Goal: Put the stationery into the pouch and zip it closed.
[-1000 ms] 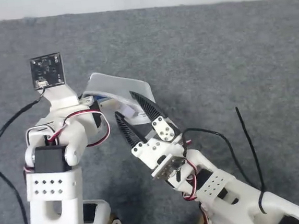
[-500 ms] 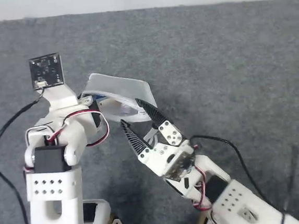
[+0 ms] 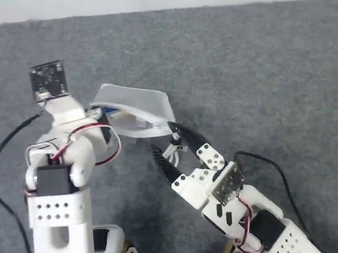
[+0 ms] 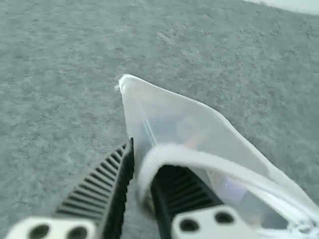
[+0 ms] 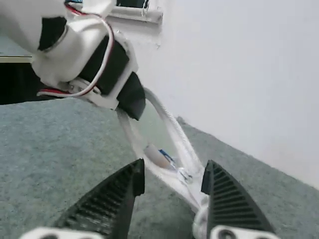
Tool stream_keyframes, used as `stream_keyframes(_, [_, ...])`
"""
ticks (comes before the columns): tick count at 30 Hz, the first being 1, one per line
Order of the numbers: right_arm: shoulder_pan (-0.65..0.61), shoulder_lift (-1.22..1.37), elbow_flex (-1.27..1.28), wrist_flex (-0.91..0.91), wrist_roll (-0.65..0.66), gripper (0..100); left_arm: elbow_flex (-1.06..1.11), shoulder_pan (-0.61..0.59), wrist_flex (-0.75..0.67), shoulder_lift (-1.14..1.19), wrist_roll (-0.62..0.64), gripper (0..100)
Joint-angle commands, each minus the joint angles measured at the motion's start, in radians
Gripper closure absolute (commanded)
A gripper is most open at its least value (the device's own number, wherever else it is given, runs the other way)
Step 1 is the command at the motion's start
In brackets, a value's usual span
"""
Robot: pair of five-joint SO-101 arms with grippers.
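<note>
**High view.** The translucent pouch [image 3: 136, 105] sits at about 10 o'clock from frame centre on the grey surface [image 3: 258, 65]. The left arm [image 3: 70, 153] comes up from 7 o'clock, and its wrist end meets the pouch's 9 o'clock end. Blue and white stationery [image 3: 116, 114] shows through the pouch wall. The right gripper [image 3: 161, 136] lies at the pouch's 5 o'clock corner with its jaws spread wide. A white zipper tail [image 3: 171, 151] hangs between them. I cannot tell whether either jaw touches the pouch.

**Left wrist view.** The left gripper [image 4: 143, 162] has its jaws narrow, pinched on the pouch's rim. One jaw is outside the wall and the other is under the white zipper band [image 4: 209, 162]. The pouch stretches away from the jaws to a pointed far corner. Its contents show as pale orange and pink blurs, and I cannot identify single items.

**Right wrist view.** The right jaws are wide and hold nothing, with the pouch's near end between them and not gripped. The zipper band loops up to the left gripper and forms a gaping mouth. A white and blue item lies inside near the bottom.

**Progress (judgement).**
- Loading: stationery is inside, so this looks done or nearly done.
- Zip: the mouth is open, so it is not yet closed.
- Remaining: the right jaws must take the pull at the near end and run it along the band while the left grip anchors the rim.
- Risk: the soft wall may buckle.
</note>
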Motion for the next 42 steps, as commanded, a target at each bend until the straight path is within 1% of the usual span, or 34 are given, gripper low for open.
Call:
stream_keyframes(1, [-0.008, 0.044, -0.058, 0.007, -0.012, 82.2, -0.028, -0.086, -0.044, -0.048, 0.002, 99])
stream_keyframes(3, [-0.008, 0.073, -0.057, 0.007, -0.012, 82.2, -0.028, -0.118, -0.044, -0.048, 0.026, 99])
stream_keyframes(7, [-0.008, 0.154, -0.057, -0.013, -0.012, 82.0, -0.028, -0.169, -0.044, -0.048, 0.032, 99])
stream_keyframes(10, [-0.008, 0.232, -0.037, -0.094, -0.012, 82.1, -0.028, -0.189, -0.044, -0.048, 0.032, 99])
stream_keyframes(13, [-0.008, 0.314, 0.005, -0.231, -0.012, 82.1, -0.027, -0.193, -0.044, -0.048, 0.032, 99])
stream_keyframes(16, [-0.008, 0.395, 0.012, -0.317, -0.012, 82.1, -0.027, -0.195, -0.044, -0.046, 0.029, 99])
stream_keyframes(22, [0.021, 0.533, -0.002, -0.426, -0.014, 82.1, -0.027, -0.193, -0.044, -0.043, 0.029, 99])
stream_keyframes(30, [0.056, 0.713, -0.051, -0.521, -0.020, 82.2, -0.025, -0.190, -0.044, -0.041, 0.028, 99])
stream_keyframes(33, [0.056, 0.769, -0.051, -0.587, -0.020, 82.2, -0.025, -0.193, -0.044, -0.041, 0.028, 99])
stream_keyframes(42, [0.056, 0.869, -0.046, -0.725, -0.020, 82.2, -0.025, -0.195, -0.044, -0.041, 0.028, 99])
